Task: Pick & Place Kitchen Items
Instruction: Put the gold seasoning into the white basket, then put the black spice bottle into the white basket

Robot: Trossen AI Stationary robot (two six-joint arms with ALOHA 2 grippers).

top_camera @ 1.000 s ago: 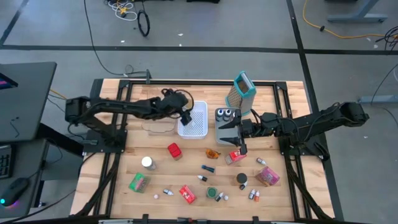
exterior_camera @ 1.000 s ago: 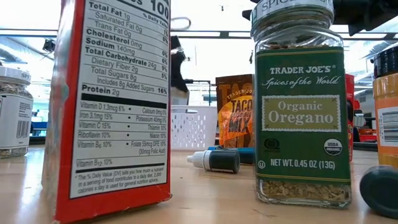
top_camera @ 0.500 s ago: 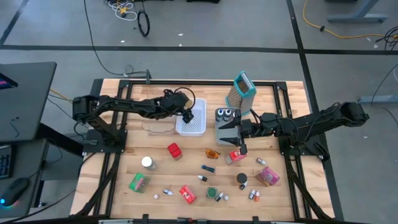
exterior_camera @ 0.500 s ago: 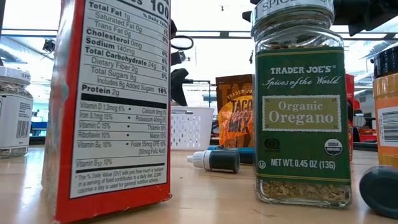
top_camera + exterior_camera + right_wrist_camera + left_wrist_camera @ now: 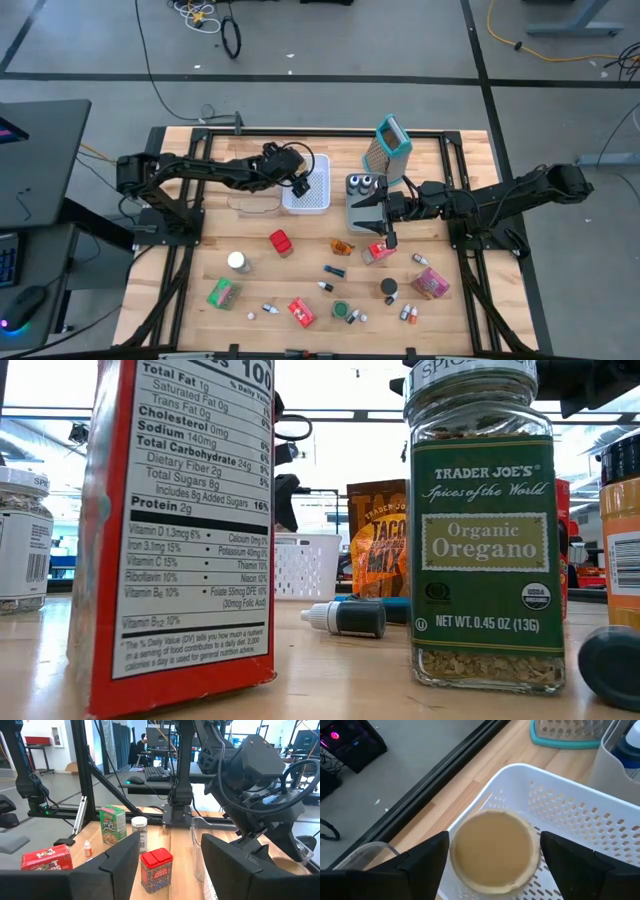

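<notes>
Two end effectors entered, one at work.

High view: left end effector (image 5: 301,185) at centre of frame, over the left rim of the white bin (image 5: 316,198). Right end effector (image 5: 381,222) right of centre, beside the grey bin (image 5: 360,215), above a red packet (image 5: 379,251). Loose items across the lower tabletop (image 5: 260,270): red tin (image 5: 280,242), green box (image 5: 222,293), pink packet (image 5: 431,283). Grater (image 5: 389,145) at upper centre.

Low view: red carton (image 5: 175,530) fills the left, oregano jar (image 5: 487,525) the right; small dark bottle (image 5: 345,619) lies between them.

Left wrist view: round tan-topped jar (image 5: 495,850) sits in the near corner of the white bin, between the dark fingers (image 5: 427,857), which stand spread with a gap on either side of it.

Right wrist view: fingers (image 5: 117,862) spread, pinching nothing; the red tin stands on the tabletop just beyond them.

Step, judged: release of the jar into the bin. Next move calls for a straight lift clear of the rim.
</notes>
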